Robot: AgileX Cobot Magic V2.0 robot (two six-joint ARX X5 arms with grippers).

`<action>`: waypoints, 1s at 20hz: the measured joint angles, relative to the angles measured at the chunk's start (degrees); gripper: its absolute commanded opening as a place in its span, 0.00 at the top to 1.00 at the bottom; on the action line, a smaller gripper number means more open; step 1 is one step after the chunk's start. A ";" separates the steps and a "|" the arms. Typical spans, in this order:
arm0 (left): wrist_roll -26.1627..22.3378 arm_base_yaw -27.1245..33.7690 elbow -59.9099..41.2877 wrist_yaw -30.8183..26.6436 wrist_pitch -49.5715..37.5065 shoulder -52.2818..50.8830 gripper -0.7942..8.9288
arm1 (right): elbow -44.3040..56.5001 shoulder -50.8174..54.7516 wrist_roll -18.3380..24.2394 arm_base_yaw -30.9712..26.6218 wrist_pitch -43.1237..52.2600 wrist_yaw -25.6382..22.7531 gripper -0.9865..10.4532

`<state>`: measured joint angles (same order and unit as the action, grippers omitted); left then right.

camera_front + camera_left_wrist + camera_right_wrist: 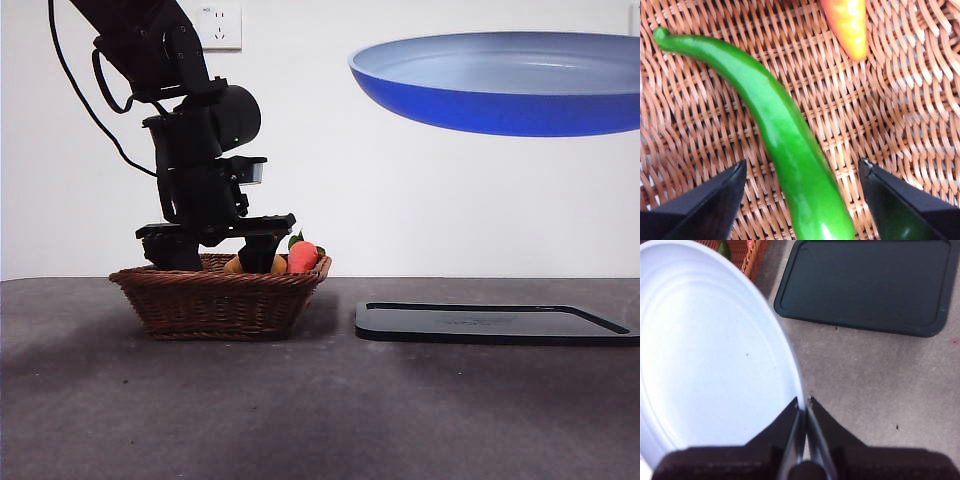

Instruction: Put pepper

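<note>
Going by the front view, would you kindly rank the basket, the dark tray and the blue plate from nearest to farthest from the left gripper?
1. Basket: the left gripper reaches into it, open jaws on either side of the pepper.
2. Dark tray: flat on the table beside the basket.
3. Blue plate: held aloft by the right gripper; close to the tray's rank.
</note>
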<state>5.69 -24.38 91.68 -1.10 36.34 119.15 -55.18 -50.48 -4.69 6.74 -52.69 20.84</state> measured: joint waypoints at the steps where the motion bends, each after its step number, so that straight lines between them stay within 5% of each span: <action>1: 0.00 -0.02 0.00 0.00 0.04 0.17 0.55 | 0.00 0.00 0.00 0.00 0.02 -0.02 0.91; 11: 0.33 0.35 0.37 -1.29 1.11 0.70 0.79 | 0.00 0.00 0.04 0.00 0.61 -0.02 0.91; 20: 0.37 0.07 0.37 2.80 7.93 -18.12 0.79 | 0.00 -11.06 -0.31 0.00 4.13 -0.02 0.91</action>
<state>6.07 -24.32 92.05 1.69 44.27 101.03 -55.18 -61.54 -4.99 6.74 -48.56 20.82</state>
